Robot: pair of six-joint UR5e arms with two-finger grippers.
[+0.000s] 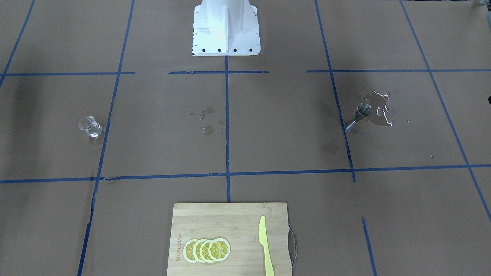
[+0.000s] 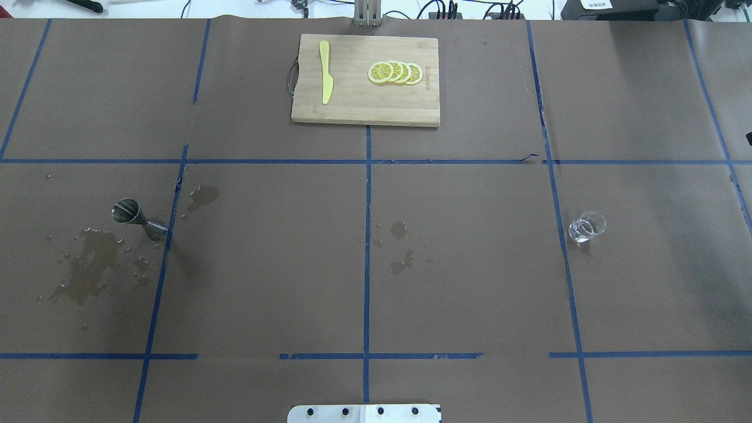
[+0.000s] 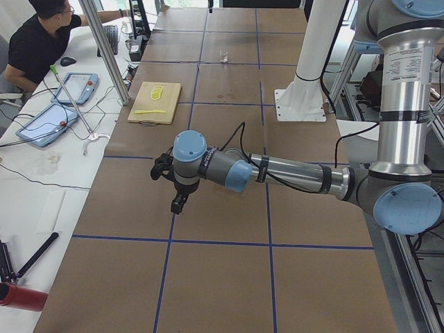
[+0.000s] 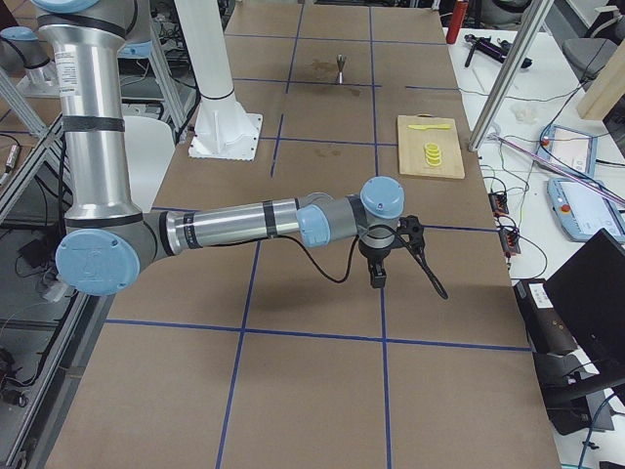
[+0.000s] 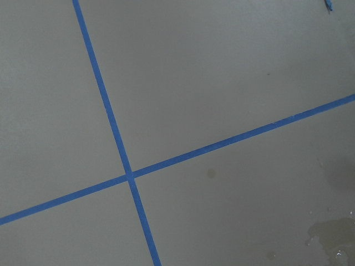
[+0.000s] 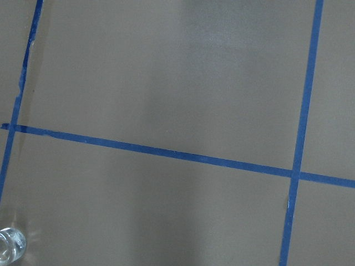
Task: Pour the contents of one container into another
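The small clear glass cup point(image 1: 90, 127) stands upright on the brown paper, on the robot's right side point(image 2: 586, 227); its rim also shows in the corner of the right wrist view point(image 6: 8, 246). The steel hourglass jigger point(image 1: 358, 117) stands upright on the robot's left side point(image 2: 138, 216), beside a wet patch. Neither gripper appears in the front or overhead views. The left gripper point(image 3: 177, 206) hangs above the table, pointing down, in the left side view; the right gripper point(image 4: 377, 280) does the same in the right side view. I cannot tell whether either is open or shut.
A wooden cutting board point(image 2: 352, 106) with lemon slices point(image 2: 395, 72) and a yellow knife point(image 2: 325, 79) lies at the far edge. Spilled water point(image 2: 88, 264) spreads near the jigger, and small drops point(image 2: 400, 247) mark mid-table. The white robot base point(image 1: 226, 28) stands centrally.
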